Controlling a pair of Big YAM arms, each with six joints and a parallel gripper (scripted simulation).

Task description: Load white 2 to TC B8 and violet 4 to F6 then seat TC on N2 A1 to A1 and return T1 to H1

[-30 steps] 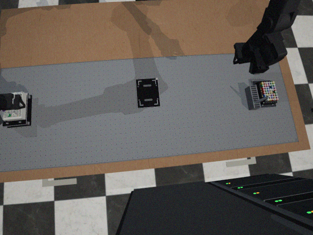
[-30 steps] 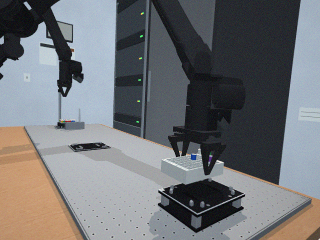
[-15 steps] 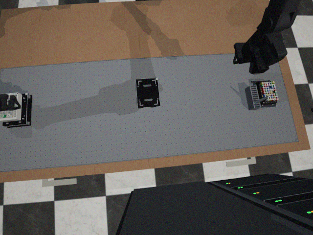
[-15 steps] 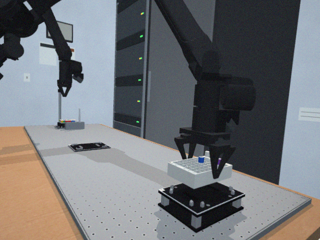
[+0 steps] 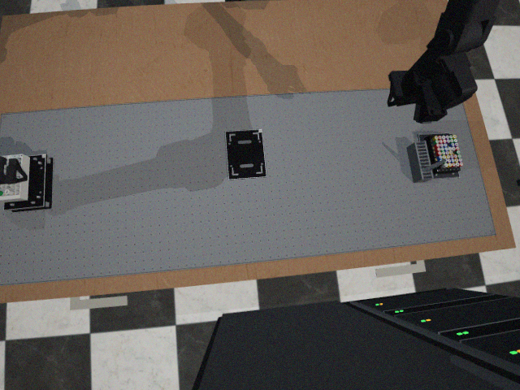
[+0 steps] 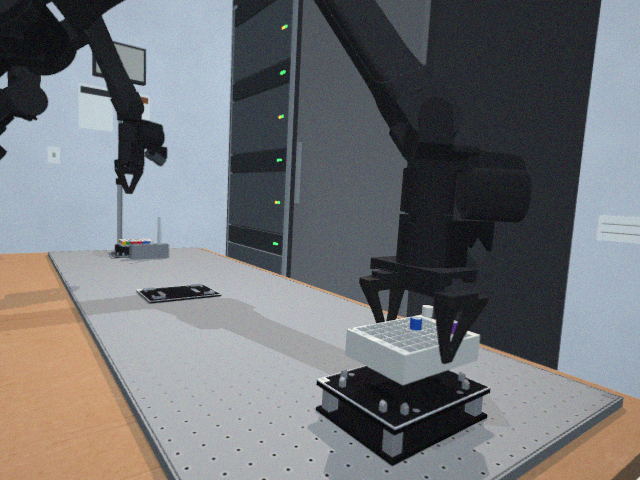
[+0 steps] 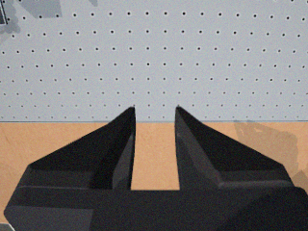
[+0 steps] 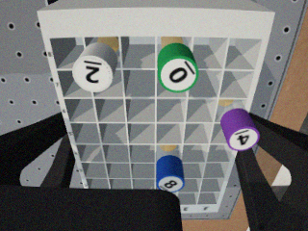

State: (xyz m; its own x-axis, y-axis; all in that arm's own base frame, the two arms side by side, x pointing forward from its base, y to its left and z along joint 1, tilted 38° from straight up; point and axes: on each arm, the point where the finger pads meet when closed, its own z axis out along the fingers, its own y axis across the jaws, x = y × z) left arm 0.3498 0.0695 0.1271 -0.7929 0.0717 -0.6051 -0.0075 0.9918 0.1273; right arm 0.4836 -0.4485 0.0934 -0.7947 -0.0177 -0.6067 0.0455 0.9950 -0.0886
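Your right hand pinches the white tube carrier above the raised nest, not touching it.

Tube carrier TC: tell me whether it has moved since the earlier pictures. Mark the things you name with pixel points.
Yes: in the exterior view, TC (image 5: pixel 25 191) (image 6: pixel 374 355) (image 8: pixel 159 24) has shifted picture-right against raised nest N2 (image 5: pixel 36 180) (image 6: pixel 364 386).
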